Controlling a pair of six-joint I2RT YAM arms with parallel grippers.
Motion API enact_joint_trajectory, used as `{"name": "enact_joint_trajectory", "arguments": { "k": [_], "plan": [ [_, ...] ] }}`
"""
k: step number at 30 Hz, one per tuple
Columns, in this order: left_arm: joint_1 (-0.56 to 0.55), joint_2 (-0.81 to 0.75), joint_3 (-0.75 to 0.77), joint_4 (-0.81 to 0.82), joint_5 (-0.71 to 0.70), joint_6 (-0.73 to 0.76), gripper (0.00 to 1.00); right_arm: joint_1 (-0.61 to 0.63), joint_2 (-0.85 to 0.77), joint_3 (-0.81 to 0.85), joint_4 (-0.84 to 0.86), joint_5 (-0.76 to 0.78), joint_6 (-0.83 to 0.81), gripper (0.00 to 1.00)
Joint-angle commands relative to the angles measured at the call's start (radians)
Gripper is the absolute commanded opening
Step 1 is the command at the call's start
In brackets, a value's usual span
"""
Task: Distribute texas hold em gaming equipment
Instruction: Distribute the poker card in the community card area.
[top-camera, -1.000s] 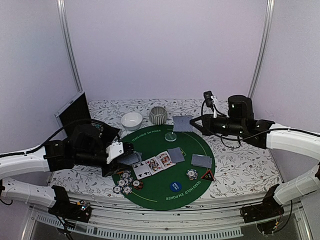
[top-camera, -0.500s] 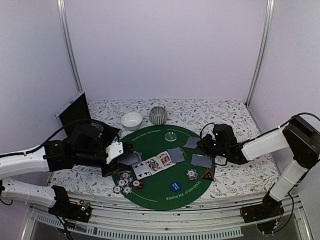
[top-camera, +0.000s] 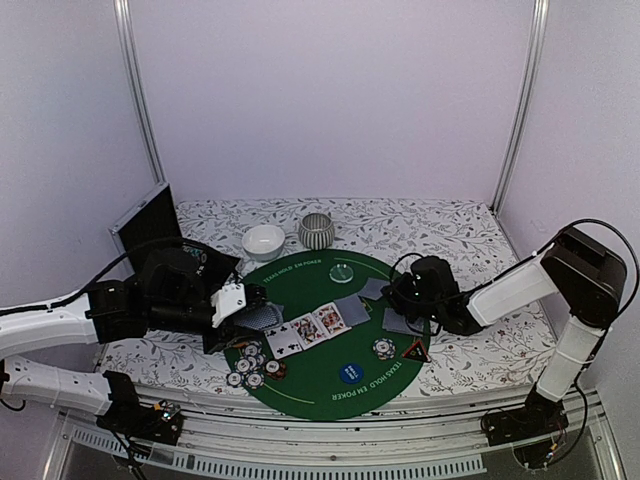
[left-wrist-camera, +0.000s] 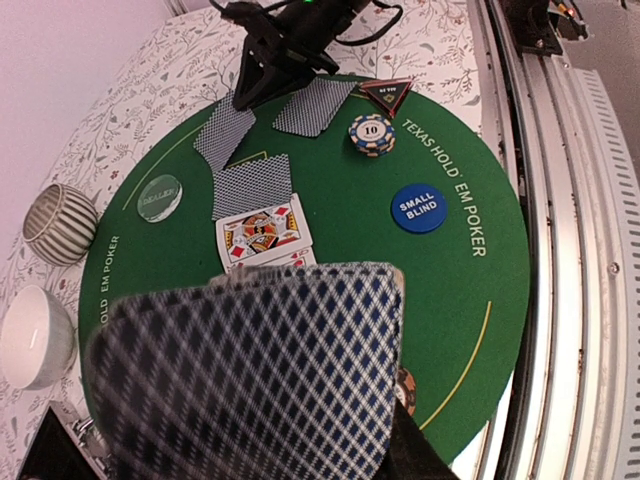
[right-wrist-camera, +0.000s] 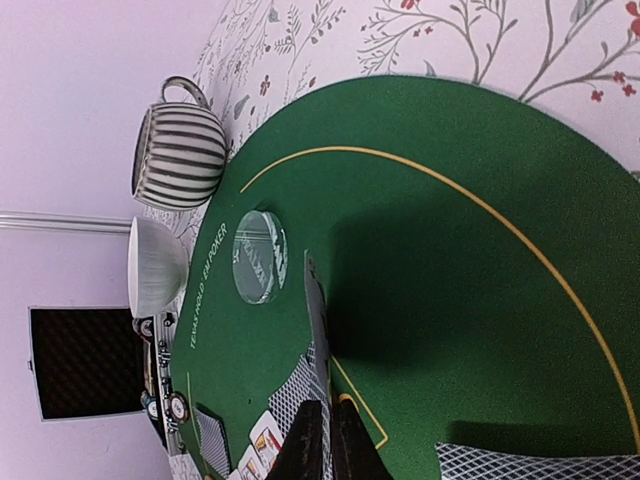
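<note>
Tracked the right gripper (right-wrist-camera: 322, 435) down within the last second, from high over the table's far side to low over the right part of the green mat (top-camera: 300, 392). Found it starting to open at the near edge of one grey-blue-backed card (right-wrist-camera: 316, 310), seen edge-on from the wrist and reaching toward the pale green dealer disc (right-wrist-camera: 258, 255). Could not judge contact between the card's far edge and the felt. Saw no shift at the left gripper (top-camera: 250, 308): stayed level at the mat's left edge, clamped on a stack of cards (left-wrist-camera: 255, 375) with diamond-patterned backs filling the left wrist view. Noted a row of face-up cards (top-camera: 305, 330) at the mat's middle, a face-down card (top-camera: 351, 310) just beside them, and a second face-down card (top-camera: 402, 321) right under the right arm. Spotted a lone striped chip (top-camera: 384, 348) beside the red-black triangle (top-camera: 416, 350) near the right rim, the blue small-blind disc (top-camera: 349, 372) toward the front, and a cluster of chips (top-camera: 250, 368) at the front left. Spotted the white bowl (top-camera: 263, 241) and striped grey bowl (top-camera: 316, 231) side by side just behind the mat.
</note>
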Motion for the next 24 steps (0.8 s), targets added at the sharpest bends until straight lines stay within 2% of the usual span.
{"name": "enact_joint_trajectory", "arguments": {
  "k": [1,3,10,14,16,19,22,24],
  "plan": [
    [-0.002,-0.019,0.016,0.014,0.015,0.000,0.30,0.022,-0.003,-0.005,0.023,0.048,0.058,0.09],
    [-0.004,-0.018,0.016,0.012,0.015,0.001,0.30,0.025,-0.011,-0.008,0.022,0.046,0.057,0.16],
    [-0.002,-0.024,0.016,0.012,0.013,0.001,0.30,0.039,-0.069,-0.017,0.004,0.027,0.020,0.27],
    [-0.003,-0.024,0.016,0.013,0.013,0.002,0.30,0.046,-0.117,-0.042,-0.004,0.017,0.018,0.45],
    [-0.002,-0.024,0.016,0.012,0.013,0.002,0.30,0.050,-0.130,-0.051,-0.011,0.006,0.015,0.51],
    [-0.002,-0.025,0.016,0.012,0.013,0.001,0.30,0.051,-0.135,-0.060,-0.013,-0.022,0.014,0.56],
    [-0.002,-0.025,0.016,0.013,0.014,0.001,0.30,0.051,-0.152,-0.070,-0.015,-0.035,0.009,0.58],
    [-0.003,-0.025,0.016,0.013,0.013,0.001,0.30,0.050,-0.177,-0.059,-0.031,-0.020,-0.061,0.59]
  ]
}}
